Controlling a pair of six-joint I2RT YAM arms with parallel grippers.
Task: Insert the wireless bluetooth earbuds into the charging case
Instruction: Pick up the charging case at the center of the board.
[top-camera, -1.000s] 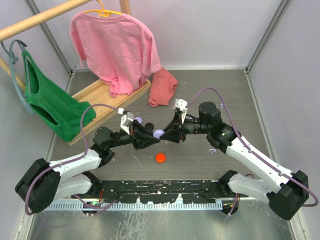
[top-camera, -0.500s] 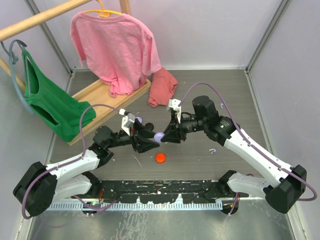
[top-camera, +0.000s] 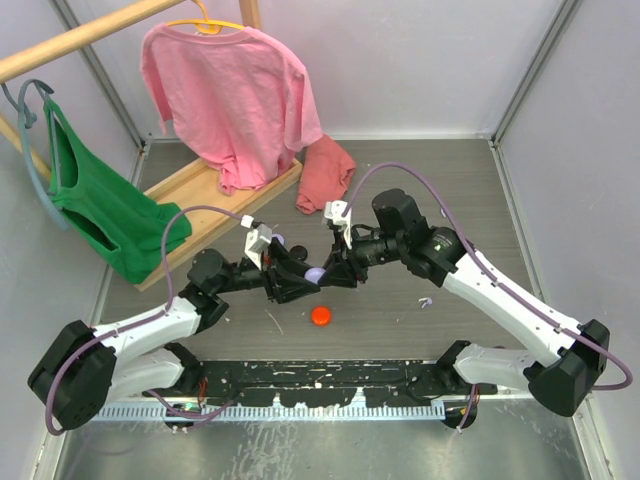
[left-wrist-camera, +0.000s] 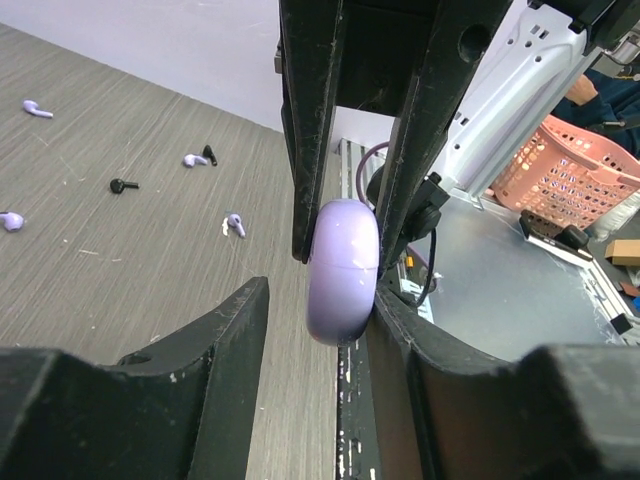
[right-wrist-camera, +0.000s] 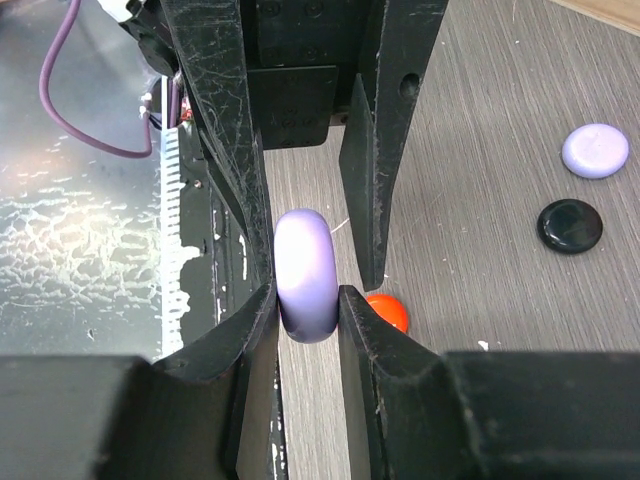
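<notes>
Grey wood-grain tabletop (top-camera: 480, 200): above its centre the right gripper (right-wrist-camera: 308, 300) clamps the lavender charging case (right-wrist-camera: 305, 265), with the left gripper (left-wrist-camera: 320, 305) parted around it. Earbuds (left-wrist-camera: 234, 225) lie scattered at three o'clock, probably light and slick; pinch their stems.

The right arm (top-camera: 480, 285) has been turned slightly in the top view, and the right gripper (top-camera: 328, 272) kept close to the left gripper (left-wrist-camera: 320, 300). The left jaws, shut a second ago, have been parted, and the lavender charging case (left-wrist-camera: 343, 268) is now clamped by the right gripper alone.
</notes>
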